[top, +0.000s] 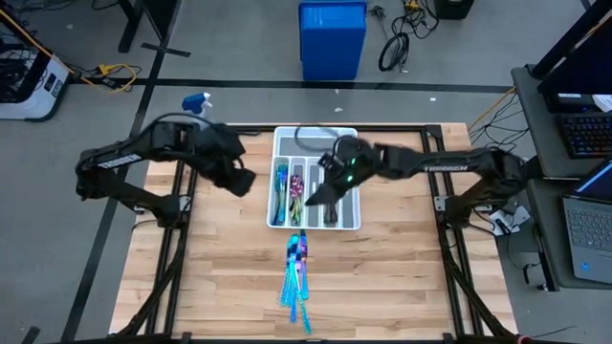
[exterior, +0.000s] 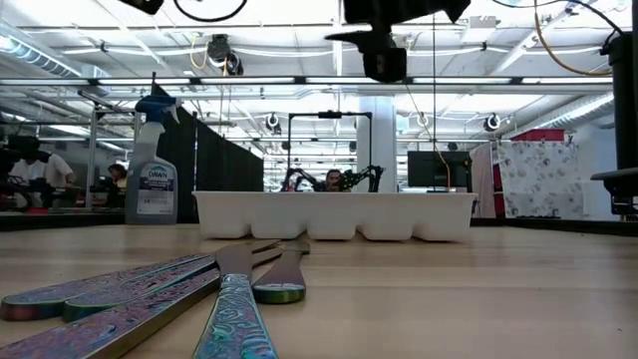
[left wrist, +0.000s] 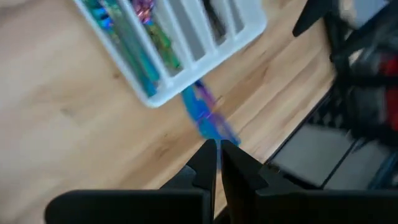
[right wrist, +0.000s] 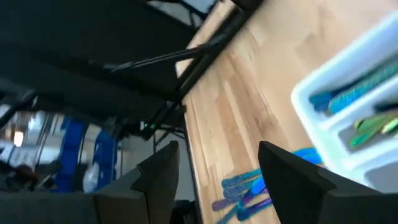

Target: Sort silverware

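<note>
1. High view: only here do both arms show whole. The left gripper [top: 244, 181] hangs over the wood just left of the white tray [top: 349, 222]; the right gripper [top: 314, 196] hangs over the tray's middle. The tray has five long slots side by side plus one cross slot at the far end. Teal and purple cutlery fills the two left slots. The loose silverware [top: 297, 272] lies in a tight bunch on the table [top: 402, 277] just near of the tray; I cannot count its pieces here. A blue bin [top: 332, 38] stands on the floor beyond.
2. Low view: the loose silverware [exterior: 199, 289] shows close, at least four overlapping handles. A spray bottle [exterior: 152, 165] stands far left, and people sit in the room behind.
3. Left wrist view: the left gripper's [left wrist: 219, 155] fingers are pressed together, holding nothing.
4. Right wrist view: the right gripper's [right wrist: 217, 163] fingers stand wide apart, empty, above the tray.
</note>
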### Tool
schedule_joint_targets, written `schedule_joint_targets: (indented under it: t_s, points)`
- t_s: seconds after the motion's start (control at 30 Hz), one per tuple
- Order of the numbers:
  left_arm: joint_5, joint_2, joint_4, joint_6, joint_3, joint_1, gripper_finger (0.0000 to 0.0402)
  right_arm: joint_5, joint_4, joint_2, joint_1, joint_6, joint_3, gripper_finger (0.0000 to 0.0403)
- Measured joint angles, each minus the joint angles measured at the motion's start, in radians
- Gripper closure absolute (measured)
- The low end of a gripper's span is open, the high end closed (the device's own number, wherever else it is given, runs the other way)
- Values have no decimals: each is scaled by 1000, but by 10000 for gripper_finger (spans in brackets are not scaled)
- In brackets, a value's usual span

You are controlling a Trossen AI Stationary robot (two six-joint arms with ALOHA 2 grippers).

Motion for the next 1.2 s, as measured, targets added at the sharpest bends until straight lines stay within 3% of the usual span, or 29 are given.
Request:
schedule_joint_targets:
  t_s: [0.13,0.27,0.37,0.53,0.7,0.87,1.2]
  points:
    - [-76,87,96,-169,-2,-104,393,-70,-118,-53,-69,-152,0,202]
    - [-47,219,201,-205,-3,-173,393,-61,-276,-108,-111,-309,0,202]
    - [52,321,253,-169,-3,-211,393,7,-382,-146,-137,-389,0,202]
    - [105,446,239,-282,-4,-216,393,174,-481,-195,-152,-516,0,202]
    - [66,472,248,-284,-4,-222,393,195,-496,-204,-171,-565,0,202]
    - [-52,468,250,-279,-3,-210,393,193,-548,-204,-177,-508,0,202]
    - [-37,466,257,-257,-3,-244,385,190,-560,-206,-157,-507,0,224]
